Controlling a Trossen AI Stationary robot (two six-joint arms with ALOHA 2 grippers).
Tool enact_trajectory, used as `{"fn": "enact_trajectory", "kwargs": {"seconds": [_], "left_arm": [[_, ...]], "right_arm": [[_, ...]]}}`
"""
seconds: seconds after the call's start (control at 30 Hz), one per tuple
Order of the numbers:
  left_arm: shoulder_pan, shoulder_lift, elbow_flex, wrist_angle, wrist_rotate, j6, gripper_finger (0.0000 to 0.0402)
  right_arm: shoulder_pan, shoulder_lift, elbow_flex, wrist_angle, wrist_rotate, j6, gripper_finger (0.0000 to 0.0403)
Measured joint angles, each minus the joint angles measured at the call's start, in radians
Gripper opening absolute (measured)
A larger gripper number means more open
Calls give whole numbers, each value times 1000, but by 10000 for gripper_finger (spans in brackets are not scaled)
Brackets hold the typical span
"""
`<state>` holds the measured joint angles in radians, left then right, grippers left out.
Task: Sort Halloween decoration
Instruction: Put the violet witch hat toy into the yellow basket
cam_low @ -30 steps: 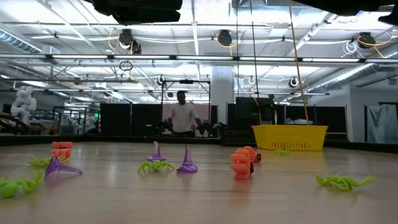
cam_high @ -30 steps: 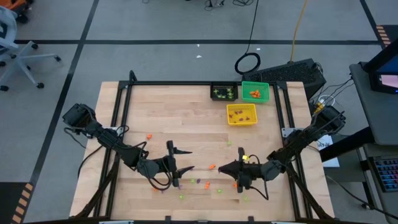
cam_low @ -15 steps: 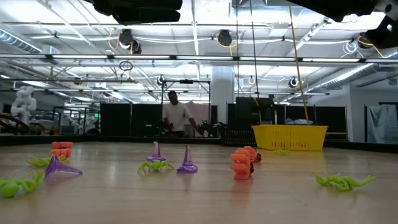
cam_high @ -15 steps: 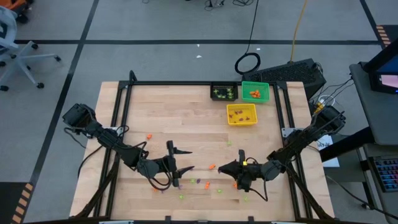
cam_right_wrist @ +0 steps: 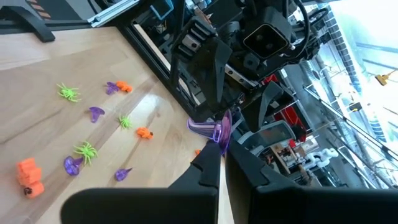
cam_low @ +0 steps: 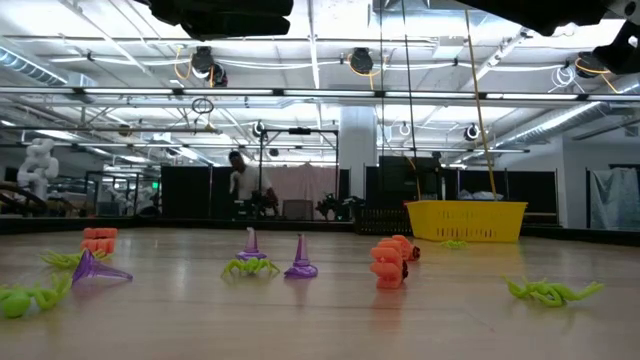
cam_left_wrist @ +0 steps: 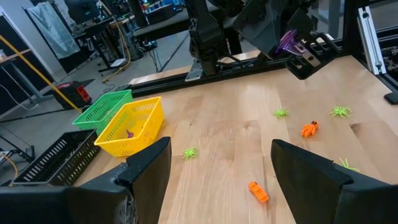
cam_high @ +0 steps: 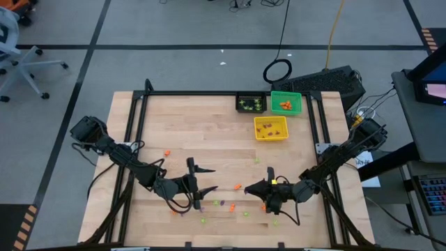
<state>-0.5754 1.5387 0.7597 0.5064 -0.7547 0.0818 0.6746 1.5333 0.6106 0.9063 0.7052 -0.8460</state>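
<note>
The Halloween decoration lies scattered on the wooden table's near half: orange pieces (cam_high: 237, 186), purple cones (cam_low: 300, 262) and green spiders (cam_low: 550, 291). My right gripper (cam_high: 248, 188) hovers level over the near middle, shut on one purple cone-shaped trinket (cam_right_wrist: 214, 129), which also shows in the left wrist view (cam_left_wrist: 289, 42). My left gripper (cam_high: 209, 179) faces it from the left, open and holding nothing, its fingers (cam_left_wrist: 149, 165) standing wide above the table. My right gripper pinches the purple cone trinket by its lower edge (cam_right_wrist: 217, 138) between its two fingertips. The fingers come level from the table's right side. The trinket stands up from the fingertips, lifted clear of the table.
Three small bins stand at the far right: black (cam_high: 251, 103), green (cam_high: 286, 102) and yellow (cam_high: 270, 127), each with a few trinkets inside. A black frame (cam_high: 209, 93) borders the table. A person moves in the room behind (cam_low: 240, 180).
My right gripper has rolled a little about the line it points along, keeping its place and its hold on the purple trinket. The trinkets on the table have stayed where they were.
</note>
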Motion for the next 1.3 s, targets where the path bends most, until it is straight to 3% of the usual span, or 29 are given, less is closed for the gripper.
{"fn": "enact_trajectory", "kwargs": {"seconds": [0.33,0.6,0.73,1.0,1.3], "left_arm": [[0,0,0,0,0,0,274],[0,0,0,0,0,0,274],[0,0,0,0,0,-2,274],[0,0,0,0,0,-2,274],[0,0,0,0,0,-1,274]], "right_arm": [[0,0,0,-14,10,19,0],[-8,0,0,-21,215,90,0],[-48,0,0,-23,269,207,0],[-171,-65,0,-118,254,513,0],[-308,-295,0,-607,-18,862,0]]}}
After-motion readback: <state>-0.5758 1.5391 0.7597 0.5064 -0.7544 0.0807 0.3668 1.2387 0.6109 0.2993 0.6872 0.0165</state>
